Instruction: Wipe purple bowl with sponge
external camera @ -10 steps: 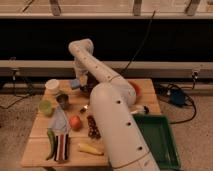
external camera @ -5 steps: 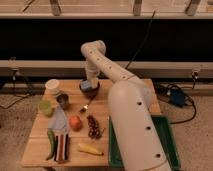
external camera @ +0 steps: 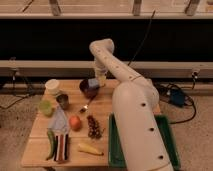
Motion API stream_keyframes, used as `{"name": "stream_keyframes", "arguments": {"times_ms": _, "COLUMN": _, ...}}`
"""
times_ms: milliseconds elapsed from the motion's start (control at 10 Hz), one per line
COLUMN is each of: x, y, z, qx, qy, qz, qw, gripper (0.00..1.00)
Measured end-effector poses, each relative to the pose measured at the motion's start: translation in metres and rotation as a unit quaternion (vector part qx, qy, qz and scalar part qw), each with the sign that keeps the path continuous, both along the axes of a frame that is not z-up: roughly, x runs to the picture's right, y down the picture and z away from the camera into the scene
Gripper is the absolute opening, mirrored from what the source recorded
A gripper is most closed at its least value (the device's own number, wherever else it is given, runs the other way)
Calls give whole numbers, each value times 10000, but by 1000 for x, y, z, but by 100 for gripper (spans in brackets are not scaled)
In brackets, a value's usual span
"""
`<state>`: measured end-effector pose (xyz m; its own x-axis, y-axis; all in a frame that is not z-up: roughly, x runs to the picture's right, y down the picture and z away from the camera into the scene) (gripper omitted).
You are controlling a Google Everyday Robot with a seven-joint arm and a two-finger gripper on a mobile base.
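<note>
Nearest the camera, a banana [external camera: 86,148] and grapes [external camera: 93,127] lie on the table [external camera: 107,107] in front of the purple bowl [external camera: 88,89]; they play no part. The bowl sits toward the table's far edge, right of a grey cup [external camera: 63,100]. The sponge [external camera: 93,83] is above the table, beside the gripper [external camera: 97,81], which appears to be holding it. Wiping looks begun or about to begin; the scrubbing strokes seem still ahead.
</note>
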<state>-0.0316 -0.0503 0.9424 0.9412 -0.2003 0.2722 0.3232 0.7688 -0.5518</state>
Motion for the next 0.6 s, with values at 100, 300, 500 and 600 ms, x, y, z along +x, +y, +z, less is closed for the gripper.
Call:
{"name": "stream_keyframes", "arguments": {"times_ms": 100, "x": -6, "y": -3, "z": -1, "qx": 42, "qy": -18, "qz": -16, "qw": 10000, "gripper": 6}}
{"name": "stream_keyframes", "arguments": {"times_ms": 300, "x": -32, "y": -5, "z": -3, "qx": 91, "qy": -154, "qz": -125, "qw": 9998, "gripper": 27}}
{"name": "stream_keyframes", "arguments": {"times_ms": 500, "x": -60, "y": 0, "z": -6, "qx": 83, "qy": -378, "qz": -282, "qw": 9989, "gripper": 45}}
{"name": "stream_keyframes", "arguments": {"times_ms": 600, "x": -60, "y": 0, "z": -6, "qx": 86, "qy": -383, "qz": -291, "qw": 9988, "gripper": 51}}
